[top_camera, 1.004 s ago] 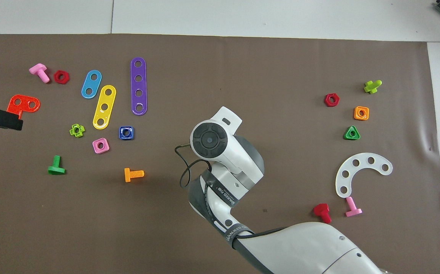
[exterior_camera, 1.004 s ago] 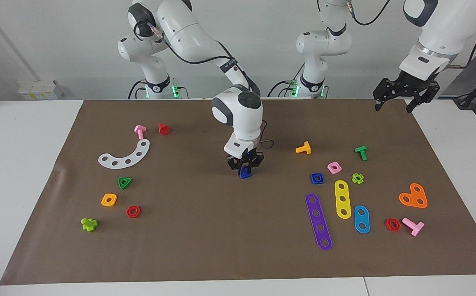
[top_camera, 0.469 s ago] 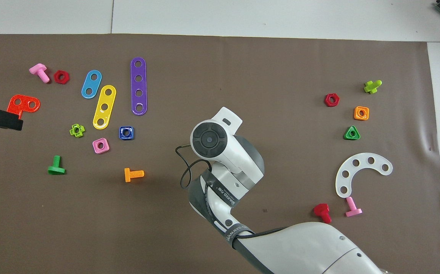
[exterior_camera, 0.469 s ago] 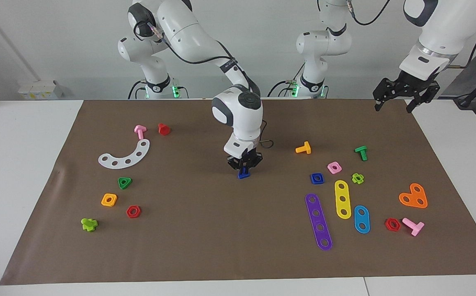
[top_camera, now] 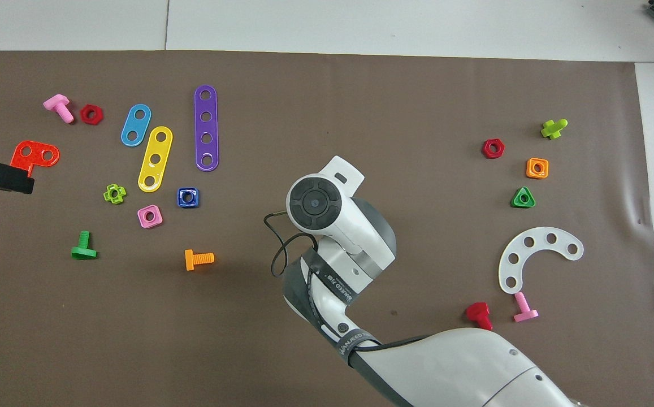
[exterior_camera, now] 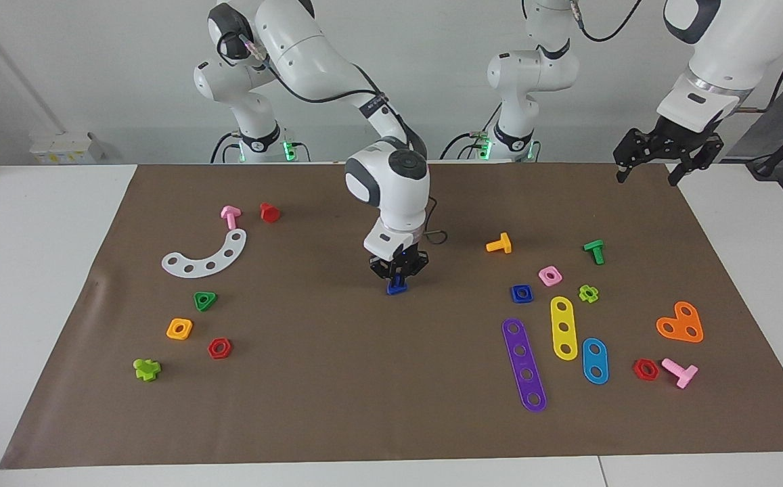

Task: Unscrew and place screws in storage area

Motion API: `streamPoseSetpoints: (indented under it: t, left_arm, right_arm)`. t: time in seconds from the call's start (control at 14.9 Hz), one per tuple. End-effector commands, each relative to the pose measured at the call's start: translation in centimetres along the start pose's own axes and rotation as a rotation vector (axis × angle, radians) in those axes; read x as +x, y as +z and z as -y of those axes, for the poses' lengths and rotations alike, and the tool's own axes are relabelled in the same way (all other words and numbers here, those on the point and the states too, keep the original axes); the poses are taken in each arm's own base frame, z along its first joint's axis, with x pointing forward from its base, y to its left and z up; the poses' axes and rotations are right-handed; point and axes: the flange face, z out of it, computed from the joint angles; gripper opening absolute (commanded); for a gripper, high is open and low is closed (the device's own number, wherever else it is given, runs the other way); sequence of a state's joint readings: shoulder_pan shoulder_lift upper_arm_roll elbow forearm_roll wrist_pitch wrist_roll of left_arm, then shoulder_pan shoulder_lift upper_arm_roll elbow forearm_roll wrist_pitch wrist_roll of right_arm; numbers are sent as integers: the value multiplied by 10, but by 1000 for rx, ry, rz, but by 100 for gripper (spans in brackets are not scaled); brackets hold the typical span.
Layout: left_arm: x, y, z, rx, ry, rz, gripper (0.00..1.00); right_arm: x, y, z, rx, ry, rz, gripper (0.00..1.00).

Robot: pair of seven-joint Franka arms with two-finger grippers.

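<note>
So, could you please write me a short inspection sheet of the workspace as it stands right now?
Surface: brown paper mat on a white table.
Job's things: blue screw in the right gripper, over mid-mat; storage area around the white curved strip, toward the right arm's end.
Clutter: purple strip, yellow strip and blue strip, blue square nut, orange bolt toward the left arm's end.
Grippers: right gripper shut on the screw; left gripper open, waiting over the mat's corner.
Cables: black loop at the right wrist.
Surroundings: white wall, small box.
</note>
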State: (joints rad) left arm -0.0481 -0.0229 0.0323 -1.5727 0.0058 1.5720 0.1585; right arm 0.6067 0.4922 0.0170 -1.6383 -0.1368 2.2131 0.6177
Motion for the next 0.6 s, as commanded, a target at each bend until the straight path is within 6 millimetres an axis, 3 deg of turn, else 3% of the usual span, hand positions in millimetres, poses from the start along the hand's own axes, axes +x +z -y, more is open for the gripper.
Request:
streamPoseSetpoints:
  t: [0.0,0.2,0.4,0.54]
  left_arm:
    - [-10,-2,0,-15,-1,5,100]
    - [-10,-2,0,-15,-1,5,100]
    - [-10,-2,0,-15,-1,5,100]
    - [-10,-2,0,-15,-1,5,100]
  right_arm:
    - [14,-63,-46,50,18,16,0]
    - [27,-112,-107,68,90,28,0]
    - [44,-110,-168,53,168,37,0]
    - [52,-99,-226,39,190,55,0]
